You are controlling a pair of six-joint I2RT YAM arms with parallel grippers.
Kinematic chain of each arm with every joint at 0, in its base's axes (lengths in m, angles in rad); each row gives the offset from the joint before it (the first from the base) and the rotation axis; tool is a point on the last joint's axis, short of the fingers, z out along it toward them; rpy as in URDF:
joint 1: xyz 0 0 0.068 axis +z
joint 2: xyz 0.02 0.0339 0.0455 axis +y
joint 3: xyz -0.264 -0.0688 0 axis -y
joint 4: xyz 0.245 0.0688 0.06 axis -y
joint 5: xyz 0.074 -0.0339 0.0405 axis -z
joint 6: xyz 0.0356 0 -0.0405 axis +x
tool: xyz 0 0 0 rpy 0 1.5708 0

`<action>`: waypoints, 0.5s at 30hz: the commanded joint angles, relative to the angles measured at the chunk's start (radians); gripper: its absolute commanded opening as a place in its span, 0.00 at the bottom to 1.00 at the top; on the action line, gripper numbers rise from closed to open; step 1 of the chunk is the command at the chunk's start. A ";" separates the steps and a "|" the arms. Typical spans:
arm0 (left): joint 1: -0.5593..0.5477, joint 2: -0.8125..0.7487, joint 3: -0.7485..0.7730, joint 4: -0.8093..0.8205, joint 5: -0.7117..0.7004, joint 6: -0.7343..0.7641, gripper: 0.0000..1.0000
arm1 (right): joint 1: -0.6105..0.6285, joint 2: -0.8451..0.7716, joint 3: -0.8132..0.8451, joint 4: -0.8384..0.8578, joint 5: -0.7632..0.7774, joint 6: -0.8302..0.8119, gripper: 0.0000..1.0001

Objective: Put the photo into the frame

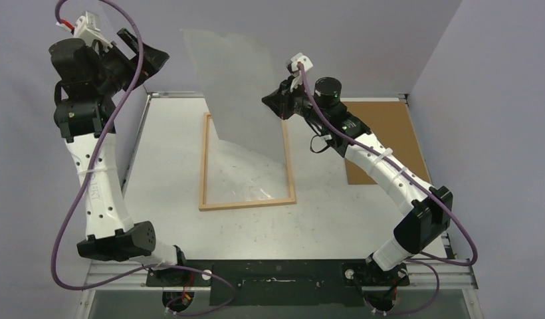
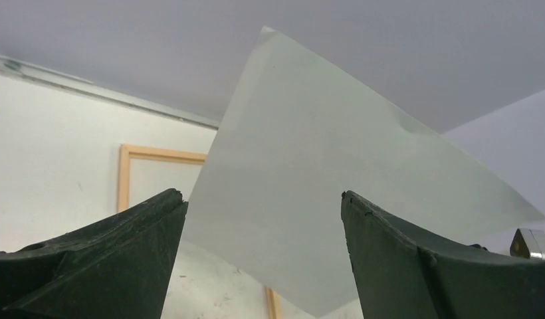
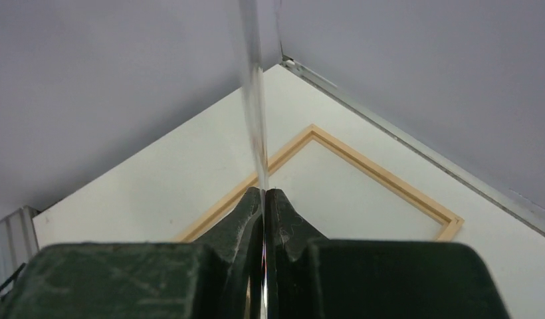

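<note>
The right hand [image 3: 263, 194] is pressed together, pinching one edge of a translucent sheet [image 1: 240, 80] that is tilted up over the bench [image 1: 165, 166]. The left hand [image 2: 263, 199] hangs spread, apart from the sheet. The frame [image 1: 247, 203] lies flat beneath, bare bench inside its rails. A brown board [image 1: 389, 126] lies to its right.

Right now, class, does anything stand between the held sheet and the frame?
Nothing visible does. The right gripper, jaws shut on the pale sheet, holds it above the frame, whose opening shows only table; the left gripper, jaws open, is aside.
</note>
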 commanded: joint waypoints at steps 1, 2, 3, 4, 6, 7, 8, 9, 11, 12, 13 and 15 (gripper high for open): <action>0.028 -0.077 0.002 -0.004 -0.056 0.116 0.86 | -0.033 0.049 0.092 -0.057 -0.080 0.152 0.00; 0.031 -0.082 -0.003 -0.018 -0.077 0.132 0.86 | -0.039 0.064 0.109 -0.064 -0.098 0.189 0.00; 0.032 -0.088 -0.014 -0.033 -0.100 0.147 0.86 | -0.047 0.075 0.124 -0.066 -0.122 0.229 0.00; 0.034 -0.095 -0.033 -0.037 -0.119 0.160 0.86 | -0.052 0.089 0.142 -0.067 -0.141 0.268 0.00; 0.038 -0.112 -0.088 -0.041 -0.149 0.171 0.86 | -0.055 0.114 0.184 -0.099 -0.162 0.330 0.00; 0.041 -0.118 -0.117 -0.038 -0.155 0.170 0.86 | -0.054 0.129 0.210 -0.128 -0.168 0.354 0.00; 0.043 -0.123 -0.142 -0.035 -0.156 0.169 0.86 | -0.054 0.143 0.237 -0.177 -0.172 0.374 0.00; 0.045 -0.128 -0.173 -0.032 -0.156 0.166 0.86 | -0.056 0.161 0.267 -0.213 -0.174 0.411 0.00; 0.047 -0.134 -0.231 -0.028 -0.164 0.161 0.86 | -0.069 0.199 0.316 -0.278 -0.188 0.508 0.00; 0.047 -0.137 -0.264 -0.027 -0.173 0.155 0.86 | -0.078 0.229 0.340 -0.300 -0.207 0.566 0.00; 0.052 -0.138 -0.294 -0.024 -0.173 0.148 0.86 | -0.088 0.253 0.353 -0.320 -0.236 0.629 0.00; 0.058 -0.134 -0.370 -0.017 -0.165 0.134 0.86 | -0.103 0.294 0.354 -0.326 -0.288 0.752 0.00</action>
